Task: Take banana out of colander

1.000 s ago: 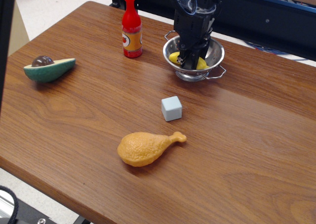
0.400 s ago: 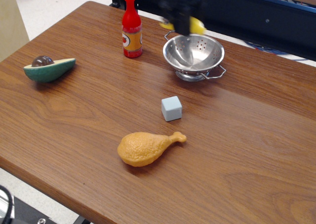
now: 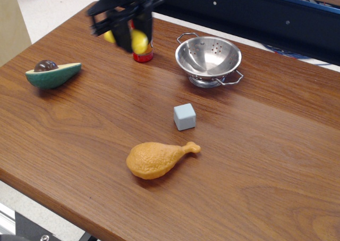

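My gripper (image 3: 125, 36) is in the air at the back left of the table, blurred by motion, in front of the red bottle. It is shut on the yellow banana (image 3: 139, 41), whose two ends stick out on either side of the fingers. The steel colander (image 3: 209, 58) stands upright at the back middle of the table, well to the right of the gripper. Its bowl holds nothing.
A red sauce bottle (image 3: 143, 52) stands just behind the gripper. A halved avocado (image 3: 52, 73) lies at the left. A grey cube (image 3: 184, 116) sits mid-table and an orange chicken drumstick (image 3: 158, 158) lies nearer the front edge.
The gripper lifted the banana out of the colander, then carried it left, to the red bottle. The colander is left without the banana.
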### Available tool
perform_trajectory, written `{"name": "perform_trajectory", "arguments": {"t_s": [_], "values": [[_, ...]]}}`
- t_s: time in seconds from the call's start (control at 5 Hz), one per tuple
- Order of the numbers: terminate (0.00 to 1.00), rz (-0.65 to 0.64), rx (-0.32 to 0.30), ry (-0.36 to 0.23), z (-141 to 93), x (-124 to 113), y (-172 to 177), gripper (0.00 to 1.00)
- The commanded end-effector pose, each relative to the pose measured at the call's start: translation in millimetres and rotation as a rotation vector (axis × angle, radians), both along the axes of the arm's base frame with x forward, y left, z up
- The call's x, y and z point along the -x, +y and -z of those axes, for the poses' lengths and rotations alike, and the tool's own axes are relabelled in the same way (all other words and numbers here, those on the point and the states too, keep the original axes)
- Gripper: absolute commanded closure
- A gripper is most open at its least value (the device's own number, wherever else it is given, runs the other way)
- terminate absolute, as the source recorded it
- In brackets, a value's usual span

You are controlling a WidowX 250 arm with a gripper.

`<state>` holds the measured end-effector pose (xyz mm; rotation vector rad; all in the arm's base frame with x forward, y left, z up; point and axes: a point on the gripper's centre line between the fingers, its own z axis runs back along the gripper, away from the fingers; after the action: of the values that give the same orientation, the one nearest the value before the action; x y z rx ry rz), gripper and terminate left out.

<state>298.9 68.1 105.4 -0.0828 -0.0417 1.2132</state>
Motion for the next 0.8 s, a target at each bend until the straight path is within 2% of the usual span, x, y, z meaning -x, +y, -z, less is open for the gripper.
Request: {"name": "perform_trajectory", "arguments": {"t_s": [0.0,0.2,0.4,0.6], "values": [[0.00,0.130,-0.046,-0.052,10.3,29.7,37.9,1.00],[0.00,0.164,-0.095,-0.012,33.3,50.3,54.7,1.00],[0.00,0.221,-0.129,-0.015,48.2,69.2,75.3,1.00],[0.00,0.203,-0.163,-0.075,62.5,74.7,101.1,1.00]]}}
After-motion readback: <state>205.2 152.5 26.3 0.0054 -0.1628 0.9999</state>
